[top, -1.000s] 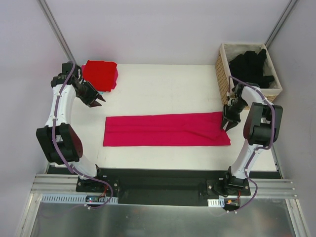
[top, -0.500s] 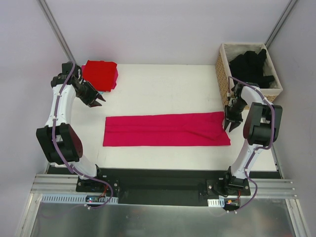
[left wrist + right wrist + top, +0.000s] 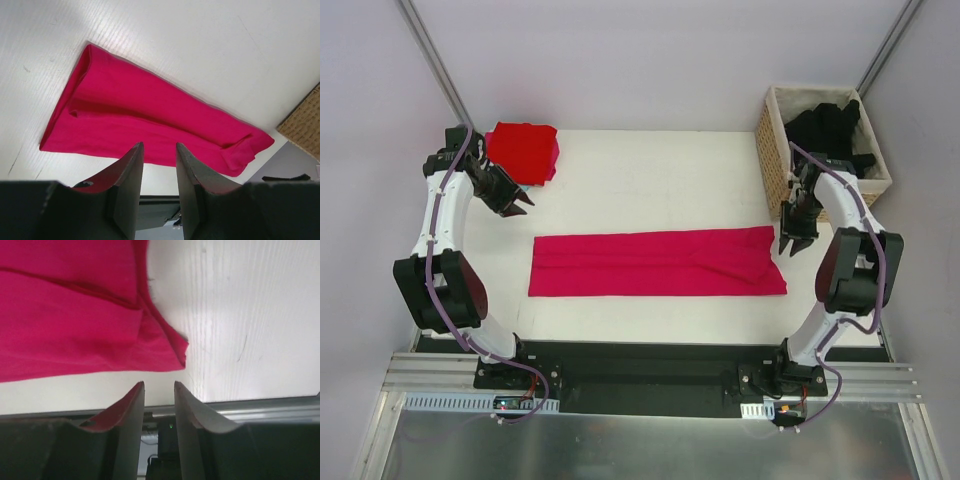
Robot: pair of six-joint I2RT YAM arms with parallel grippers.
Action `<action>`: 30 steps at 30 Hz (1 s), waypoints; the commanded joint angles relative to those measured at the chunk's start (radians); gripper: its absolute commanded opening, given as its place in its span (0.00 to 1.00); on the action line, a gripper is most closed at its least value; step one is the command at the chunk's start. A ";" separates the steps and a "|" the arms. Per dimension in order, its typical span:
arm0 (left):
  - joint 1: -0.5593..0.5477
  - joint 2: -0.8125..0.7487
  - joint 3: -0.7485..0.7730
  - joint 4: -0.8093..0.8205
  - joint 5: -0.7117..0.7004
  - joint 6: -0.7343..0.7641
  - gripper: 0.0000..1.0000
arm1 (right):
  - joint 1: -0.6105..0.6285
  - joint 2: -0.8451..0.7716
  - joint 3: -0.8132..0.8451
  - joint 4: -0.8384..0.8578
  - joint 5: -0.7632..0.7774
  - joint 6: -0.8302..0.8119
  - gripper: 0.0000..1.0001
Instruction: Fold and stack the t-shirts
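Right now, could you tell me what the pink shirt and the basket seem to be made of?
The pink shirt looks like soft matte cloth: it lies flat with limp folds. The basket appears to be woven wicker, judging by its tan plaited wall.

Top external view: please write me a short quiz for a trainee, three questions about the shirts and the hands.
1. True or false: the left hand grips the folded red t-shirt.
2. What lies in the wicker basket? A) black t-shirts B) a red t-shirt C) nothing
3. Fill in: the right hand is by the ___ end of the magenta-pink t-shirt.
Key: 1 false, the left hand is open and empty; 2 A; 3 right.
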 commanded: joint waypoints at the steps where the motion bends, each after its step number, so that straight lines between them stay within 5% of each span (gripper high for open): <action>1: 0.000 -0.015 0.005 -0.015 0.020 0.003 0.31 | 0.063 -0.170 0.060 0.069 -0.066 -0.001 0.34; 8: 0.000 -0.010 0.004 -0.001 0.024 0.001 0.31 | 0.086 -0.170 -0.022 0.094 -0.057 -0.035 0.34; 12: -0.001 -0.007 0.008 0.002 0.026 0.003 0.30 | 0.095 -0.119 -0.040 0.166 -0.183 -0.067 0.35; 30: 0.000 -0.036 -0.047 0.008 0.014 0.018 0.30 | 0.283 0.126 0.120 0.204 -0.317 -0.069 0.36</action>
